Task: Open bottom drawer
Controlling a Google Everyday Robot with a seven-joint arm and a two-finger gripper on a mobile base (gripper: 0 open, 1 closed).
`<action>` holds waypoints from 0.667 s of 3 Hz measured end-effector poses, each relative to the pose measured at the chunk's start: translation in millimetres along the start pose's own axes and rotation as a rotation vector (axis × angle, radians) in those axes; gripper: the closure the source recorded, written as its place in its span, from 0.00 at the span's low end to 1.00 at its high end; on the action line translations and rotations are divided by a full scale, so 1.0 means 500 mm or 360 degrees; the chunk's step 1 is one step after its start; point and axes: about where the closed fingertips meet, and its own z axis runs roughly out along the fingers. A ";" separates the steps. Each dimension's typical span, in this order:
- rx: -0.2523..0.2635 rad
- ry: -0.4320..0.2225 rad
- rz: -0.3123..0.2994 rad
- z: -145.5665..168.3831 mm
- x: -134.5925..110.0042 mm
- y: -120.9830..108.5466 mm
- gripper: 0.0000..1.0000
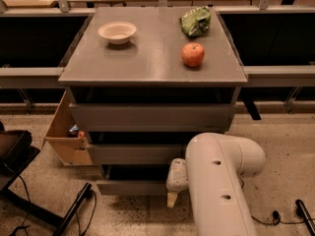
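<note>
The grey cabinet [152, 58] has three flat drawer fronts stacked below its top. The bottom drawer [130, 187] is the lowest and narrowest front, just above the floor, with a dark gap above it. My gripper [173, 190] hangs from the thick white arm [216, 181] and sits against the right end of the bottom drawer's front. The arm hides the right part of that drawer. The two wider drawer fronts [147, 117] above it look closed.
On the cabinet top are a white bowl [117, 32], a red apple [193, 54] and a green bag [196, 21]. A cardboard box [66, 136] stands at the cabinet's left. A black stand [19, 181] and cables [285, 215] lie on the floor.
</note>
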 end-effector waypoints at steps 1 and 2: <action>-0.0068 -0.0011 0.0022 0.009 0.022 0.077 0.19; -0.0133 -0.0004 0.0067 -0.009 0.044 0.166 0.40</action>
